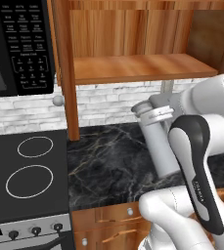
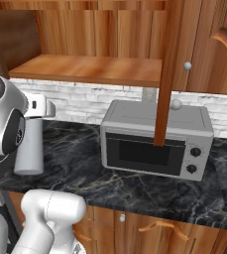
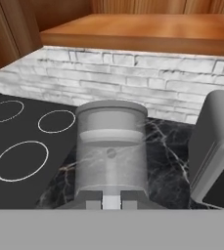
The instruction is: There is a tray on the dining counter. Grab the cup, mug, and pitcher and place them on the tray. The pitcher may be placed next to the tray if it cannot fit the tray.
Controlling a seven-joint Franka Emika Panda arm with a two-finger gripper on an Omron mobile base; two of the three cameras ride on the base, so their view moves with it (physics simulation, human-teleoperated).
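Claw [image 3: 111, 201] fingers sit at the bottom of the hand view nearly pressed together, pinching what looks like the thin handle of the pitcher [image 3: 111, 151], which stands right in front of them. That glass pitcher is tilted, its top leaning toward the wall, lid on top and base low over the black marble counter [image 3: 167, 146]; whether the base is touching the stone or just lifted clear of it, I cannot tell. Its handle side faces back toward the hand, and its body faces the brick wall [image 3: 133, 73]. From the left base view the pitcher [image 1: 157, 141] sits just past the arm's dark forearm, and from the right base view it [image 2: 29, 149] stands at the left of the counter, well apart from the toaster oven [image 2: 157, 139] further right. Beyond it on the other side lies the stovetop [image 1: 28, 166], with the microwave [image 1: 15, 44] hung above and a wooden shelf [image 1: 138, 66] over the counter. As for progress, I judge the pitcher to be in hand but not delivered: no tray, cup or mug appears in these pictures, so carrying the pitcher to the tray is left, and I cannot tell how the cup and mug stand.
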